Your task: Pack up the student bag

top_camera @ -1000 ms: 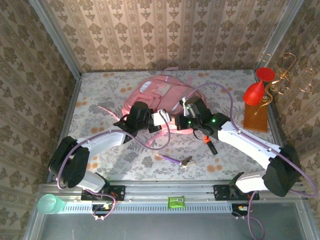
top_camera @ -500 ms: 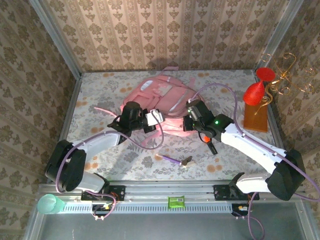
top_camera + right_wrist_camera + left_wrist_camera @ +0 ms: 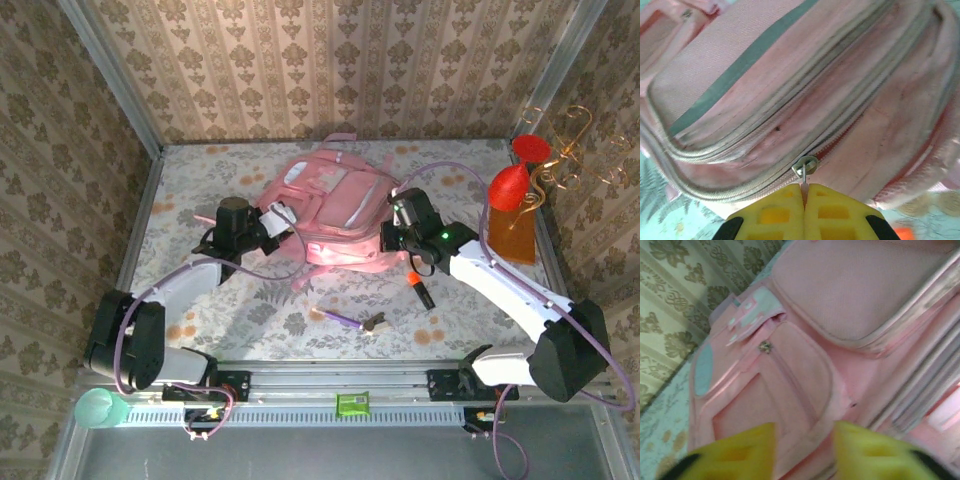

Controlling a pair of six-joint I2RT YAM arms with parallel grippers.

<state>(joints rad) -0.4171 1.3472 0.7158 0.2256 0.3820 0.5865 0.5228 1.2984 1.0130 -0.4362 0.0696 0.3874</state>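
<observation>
Student bag (image 3: 330, 200) lay flat toward the back middle of the table (image 3: 200, 180), front pockets up, with one gripper on its zip.

Its long axis ran roughly from the back wall toward the arms, leaning a little left at the back. The carry loop end pointed at the wall and the opened main zip faced the near edge. The right gripper (image 3: 392, 238) stood at the bag's near right corner, its yellow fingers (image 3: 775, 212) clenched on the thin metal zip pull (image 3: 805, 166). The left gripper (image 3: 804, 440) sat at the bag's left side, fingers parted and grasping nothing. A second earlier the left gripper had been closed over the bag's near edge; it had since drawn back left and released. The right gripper had shifted rightward along the zip.
</observation>
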